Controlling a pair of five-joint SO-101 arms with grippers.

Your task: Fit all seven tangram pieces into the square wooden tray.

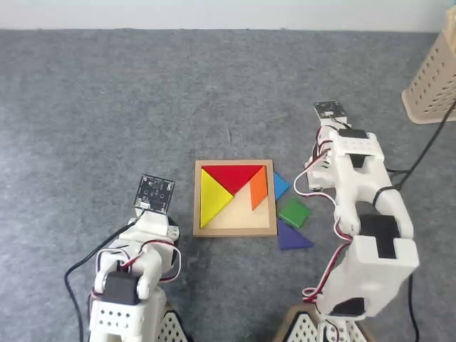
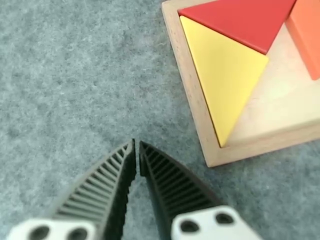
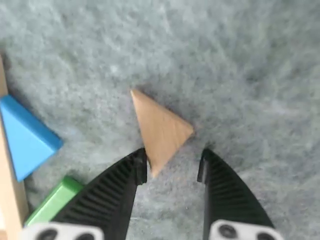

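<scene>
Green piece (image 3: pixel 51 204) partly behind fingers (image 3: pixel 112 192)

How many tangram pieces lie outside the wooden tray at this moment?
4. The blue triangle, green square and purple triangle lie along the tray's right side; a tan triangle lies at the right hand's open fingertips. With three in the tray, none is hidden.

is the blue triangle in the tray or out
Out: the blue triangle lies on the grey mat, beside the wooden tray.

Soft, even light covers the grey mat (image 1: pixel 107 107), leaving only faint, short shadows beside the tray (image 1: pixel 235 233).
</scene>
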